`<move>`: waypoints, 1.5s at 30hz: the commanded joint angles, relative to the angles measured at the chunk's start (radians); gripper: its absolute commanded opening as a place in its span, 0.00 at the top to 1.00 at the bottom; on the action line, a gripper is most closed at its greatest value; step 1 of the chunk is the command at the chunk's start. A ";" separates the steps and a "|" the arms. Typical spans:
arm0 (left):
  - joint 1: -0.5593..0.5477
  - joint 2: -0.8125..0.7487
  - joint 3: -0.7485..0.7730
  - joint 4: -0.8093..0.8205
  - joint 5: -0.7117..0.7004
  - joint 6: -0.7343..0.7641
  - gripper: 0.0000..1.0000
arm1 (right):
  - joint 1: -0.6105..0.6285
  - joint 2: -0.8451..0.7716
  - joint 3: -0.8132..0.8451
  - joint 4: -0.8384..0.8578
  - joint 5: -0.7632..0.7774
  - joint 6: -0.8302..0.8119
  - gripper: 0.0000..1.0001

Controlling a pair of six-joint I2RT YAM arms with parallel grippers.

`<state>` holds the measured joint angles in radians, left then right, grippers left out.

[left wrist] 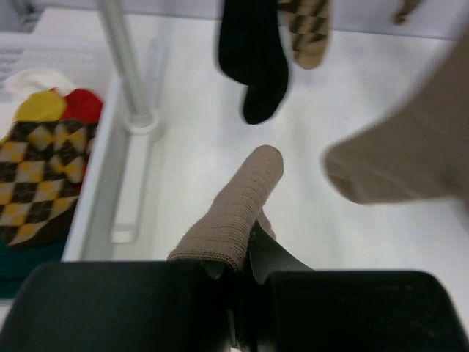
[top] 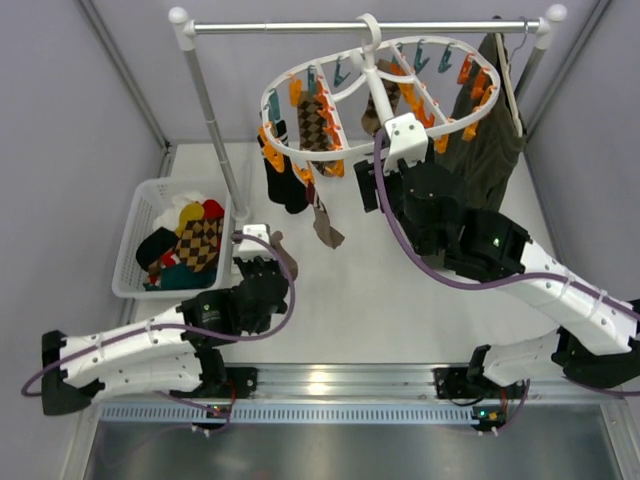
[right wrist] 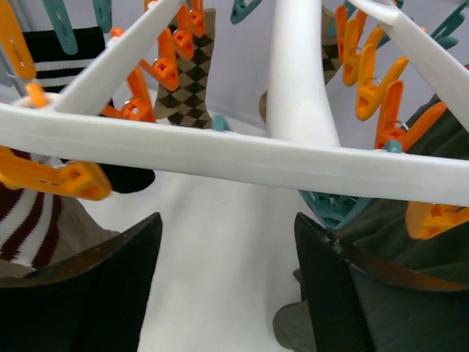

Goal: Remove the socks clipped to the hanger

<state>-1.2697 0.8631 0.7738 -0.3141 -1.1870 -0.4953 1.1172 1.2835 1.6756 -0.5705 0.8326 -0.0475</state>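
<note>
Left hand (left wrist: 245, 257) first: its fingers are clamped tight on the cuff of a tan ribbed sock (left wrist: 238, 202). The toe points away over the white desk (top: 380, 300), well clear of the pegs. From above, that hand sits just beside the white basket (top: 135, 225). The basket already holds a yellow-and-brown argyle sock and a few bright ones.

Up on the rail (top: 360, 27), the white peg hanger (top: 378, 95) hangs by its hook. Socks are clipped along its left side:
- a brown argyle sock (top: 314, 122)
- a black sock (top: 282, 178)
- a brown sock (top: 326, 226) dangling below the ring's near edge

Now the right hand (right wrist: 229, 220): its black fingers stand wide apart, gripping nothing. It is right beneath the hanger's white rim, which cuts straight across the wrist view. Orange pegs (right wrist: 374, 88) crowd in on both sides. A maroon-and-white striped cuff (right wrist: 26, 220) sits at that hand's left finger, though I cannot tell if they touch. To the right, a dark olive garment (top: 488, 125) hangs from the same rail, close against the ring.
</note>
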 commanded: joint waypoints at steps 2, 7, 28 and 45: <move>0.258 -0.084 0.021 -0.233 0.182 -0.137 1.00 | -0.013 -0.052 -0.020 0.038 -0.004 0.023 0.25; 0.584 -0.081 0.116 -0.327 0.306 -0.144 1.00 | -0.014 -0.088 -0.076 0.037 -0.023 0.040 0.01; 1.449 0.573 0.630 -0.338 0.748 -0.054 0.85 | -0.013 -0.315 -0.249 0.014 -0.109 0.132 0.01; 1.345 0.266 0.475 -0.030 1.456 0.063 0.01 | -0.013 -0.455 -0.369 0.055 -0.391 0.173 0.01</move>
<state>0.1444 1.2514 1.3144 -0.5518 -0.0555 -0.4904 1.1137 0.8871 1.3270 -0.5667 0.5480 0.1165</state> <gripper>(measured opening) 0.984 0.993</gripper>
